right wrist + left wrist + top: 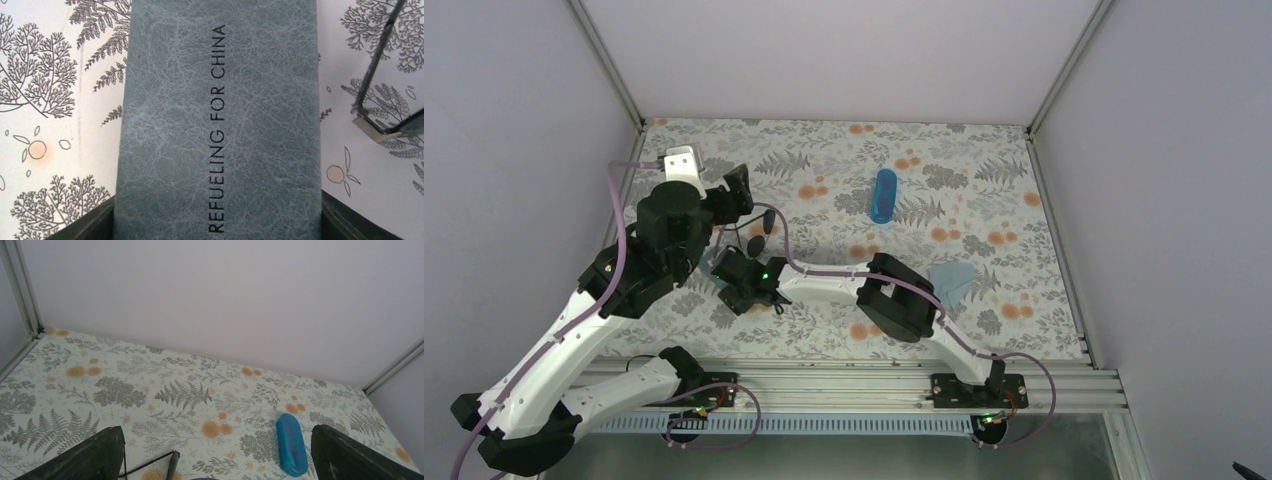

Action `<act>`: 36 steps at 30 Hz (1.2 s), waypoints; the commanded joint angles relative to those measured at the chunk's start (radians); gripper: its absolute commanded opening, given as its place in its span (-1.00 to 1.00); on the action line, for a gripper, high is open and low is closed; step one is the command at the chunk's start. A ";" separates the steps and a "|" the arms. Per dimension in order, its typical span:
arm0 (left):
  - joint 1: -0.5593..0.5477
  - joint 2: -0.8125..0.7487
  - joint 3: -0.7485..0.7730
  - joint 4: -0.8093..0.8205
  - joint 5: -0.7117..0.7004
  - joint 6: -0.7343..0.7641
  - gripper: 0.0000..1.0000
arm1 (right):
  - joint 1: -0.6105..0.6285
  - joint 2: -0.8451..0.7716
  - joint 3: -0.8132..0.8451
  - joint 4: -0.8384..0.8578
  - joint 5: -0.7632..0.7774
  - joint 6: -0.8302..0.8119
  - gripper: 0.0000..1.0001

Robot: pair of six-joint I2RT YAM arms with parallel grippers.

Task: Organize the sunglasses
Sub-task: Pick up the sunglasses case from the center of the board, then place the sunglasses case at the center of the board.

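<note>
Step judged in hand: grasp of the grey case (217,120). Right gripper (217,222): jaws set astride the case's sides; a firm clamp cannot be told. Left gripper (218,440): jaws wide apart, empty. Black sunglasses (759,235): laid on the table (984,170), just beside the case. Pink pair: not located. Next move calls for the case to be secured and opened. Case lettering is shown by the right wrist view alone; the light blue cloth (952,280) by the top view alone.
</note>
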 commanded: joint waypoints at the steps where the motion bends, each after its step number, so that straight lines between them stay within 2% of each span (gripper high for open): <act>1: 0.003 0.002 0.035 -0.009 0.008 0.008 0.84 | 0.009 -0.064 -0.059 0.033 0.047 0.009 0.22; 6: 0.003 0.000 0.042 -0.011 0.005 -0.001 0.85 | 0.009 -0.189 -0.162 0.093 0.034 0.025 0.14; 12: 0.003 0.001 0.038 0.005 0.014 0.012 0.85 | -0.019 -0.456 -0.443 0.282 0.020 0.121 0.11; 14: 0.003 0.001 0.027 0.019 0.030 0.026 0.94 | -0.040 -0.543 -0.535 0.312 0.052 0.191 0.11; 17: 0.003 0.001 -0.001 0.050 0.054 0.042 1.00 | -0.088 -0.670 -0.672 0.307 0.116 0.294 0.11; 20: 0.004 0.000 -0.042 0.109 0.109 0.063 1.00 | -0.159 -0.779 -0.760 0.230 0.169 0.412 0.12; 25: 0.004 0.040 -0.112 0.153 0.182 0.025 1.00 | -0.260 -0.798 -0.833 0.073 0.161 0.503 0.13; 36: 0.003 0.120 -0.245 0.198 0.273 -0.059 1.00 | -0.264 -0.712 -0.891 -0.015 0.033 0.543 0.13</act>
